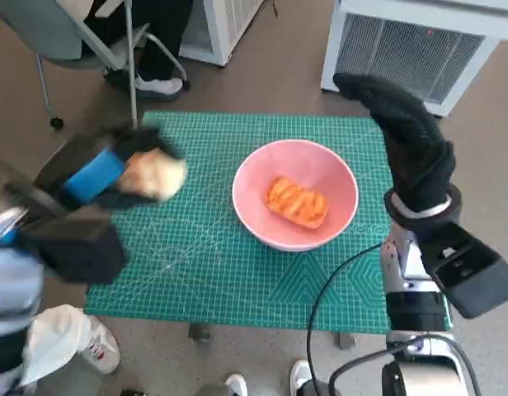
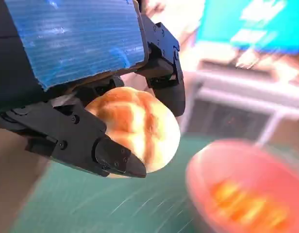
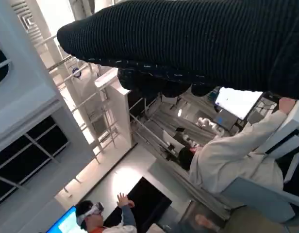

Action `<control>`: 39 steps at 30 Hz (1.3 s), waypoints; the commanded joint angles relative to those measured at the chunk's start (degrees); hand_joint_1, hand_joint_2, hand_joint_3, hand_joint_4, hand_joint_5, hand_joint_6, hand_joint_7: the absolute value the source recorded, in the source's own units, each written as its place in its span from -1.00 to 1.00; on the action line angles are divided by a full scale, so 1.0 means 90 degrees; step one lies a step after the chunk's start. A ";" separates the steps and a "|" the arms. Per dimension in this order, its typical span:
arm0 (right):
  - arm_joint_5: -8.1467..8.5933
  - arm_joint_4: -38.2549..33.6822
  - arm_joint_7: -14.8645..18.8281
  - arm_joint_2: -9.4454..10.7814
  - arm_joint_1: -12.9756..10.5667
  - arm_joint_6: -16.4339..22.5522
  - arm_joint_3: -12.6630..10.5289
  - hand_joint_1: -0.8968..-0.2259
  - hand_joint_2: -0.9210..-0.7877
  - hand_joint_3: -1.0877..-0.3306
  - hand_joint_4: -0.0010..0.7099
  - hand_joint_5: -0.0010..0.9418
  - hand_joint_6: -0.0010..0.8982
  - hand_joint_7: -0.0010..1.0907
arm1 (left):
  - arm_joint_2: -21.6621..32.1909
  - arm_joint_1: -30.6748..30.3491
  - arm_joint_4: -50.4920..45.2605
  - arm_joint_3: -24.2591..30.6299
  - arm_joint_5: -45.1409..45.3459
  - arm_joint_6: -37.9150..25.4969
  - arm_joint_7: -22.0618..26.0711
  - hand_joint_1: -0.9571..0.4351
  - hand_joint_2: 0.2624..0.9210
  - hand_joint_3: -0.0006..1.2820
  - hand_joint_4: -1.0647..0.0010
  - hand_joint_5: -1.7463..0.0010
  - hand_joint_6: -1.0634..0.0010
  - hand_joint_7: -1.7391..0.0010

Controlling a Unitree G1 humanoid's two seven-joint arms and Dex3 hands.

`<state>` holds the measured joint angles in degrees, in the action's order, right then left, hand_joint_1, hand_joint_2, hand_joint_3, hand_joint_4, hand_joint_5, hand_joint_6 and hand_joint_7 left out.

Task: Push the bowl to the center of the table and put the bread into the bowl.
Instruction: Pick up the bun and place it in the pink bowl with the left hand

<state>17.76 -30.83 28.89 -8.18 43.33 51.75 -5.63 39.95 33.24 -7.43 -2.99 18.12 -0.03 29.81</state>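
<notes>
Bread (image 2: 135, 128), a round golden bun, sits gripped in your left hand (image 1: 114, 173), held above the left part of the green cutting mat (image 1: 196, 280) that covers the worktop. The pink bowl (image 1: 341, 177) already rests near the mat's middle, so the pushing step looks done, and one orange-glazed piece of bread (image 1: 297, 202) lies inside it. You are in the carrying step: next, bring the bun across to the right until it hangs over the bowl, lower it and let go. Your right hand (image 1: 406, 136) is raised beside the bowl's far right edge, holding nothing, its glove stretched out flat.
</notes>
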 commanded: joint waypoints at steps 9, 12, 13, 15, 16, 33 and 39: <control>-0.0116 -0.0122 -0.0004 -0.0006 -0.0017 0.0107 -0.0020 -0.02 -1.00 -0.25 -0.99 -0.05 -1.00 -0.02 | -0.1263 0.1539 0.1694 -0.1360 0.0438 0.0799 -0.0108 0.38 0.99 -0.88 -0.31 -0.32 -0.13 -0.39; -0.0109 -0.0097 0.0002 -0.0026 -0.0033 0.0109 -0.0025 -0.02 -1.00 -0.25 -0.98 -0.05 -1.00 -0.02 | -0.1518 0.1758 0.2165 -0.1583 0.0551 0.0908 -0.0127 0.38 0.99 -0.88 -0.31 -0.33 -0.13 -0.38; -0.0104 -0.0072 0.0000 -0.0032 -0.0044 0.0101 -0.0025 -0.02 -1.00 -0.26 -0.99 -0.05 -1.00 -0.02 | -0.1610 0.1829 0.2332 -0.1674 0.0612 0.0917 -0.0125 0.38 0.98 -0.89 -0.35 -0.30 -0.16 -0.36; -0.0096 -0.0012 -0.0006 -0.0046 -0.0068 0.0075 -0.0026 -0.02 -1.00 -0.27 -0.99 -0.05 -1.00 -0.02 | -0.1776 0.1956 0.2639 -0.1837 0.0721 0.0886 -0.0085 0.37 0.99 -0.86 -0.30 -0.35 -0.09 -0.38; -0.0096 0.0006 -0.0010 -0.0049 -0.0076 0.0068 -0.0025 -0.02 -1.00 -0.27 -0.99 -0.05 -1.00 -0.02 | -0.1814 0.1989 0.2722 -0.1874 0.0745 0.0887 -0.0077 0.37 0.99 -0.84 -0.29 -0.37 -0.07 -0.39; -0.0311 0.0525 -0.0330 -0.0055 -0.0296 -0.0225 -0.0023 -0.01 -1.00 -0.31 -1.00 -0.06 -1.00 -0.01 | -0.1979 0.2235 0.2793 -0.2373 0.0755 -0.0643 0.1844 -0.05 0.83 -0.93 0.90 0.99 0.59 0.96; -0.0365 0.0582 -0.0411 -0.0063 -0.0300 -0.0283 -0.0029 -0.01 -1.00 -0.30 -1.00 -0.06 -1.00 -0.01 | -0.2035 0.1857 0.2722 -0.1905 0.0314 -0.0114 0.1292 -0.13 0.86 -0.95 0.93 1.00 0.58 0.97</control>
<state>15.39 -25.86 25.74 -8.59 41.69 49.99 -5.88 22.01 51.38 18.57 -22.44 23.11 -3.24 43.66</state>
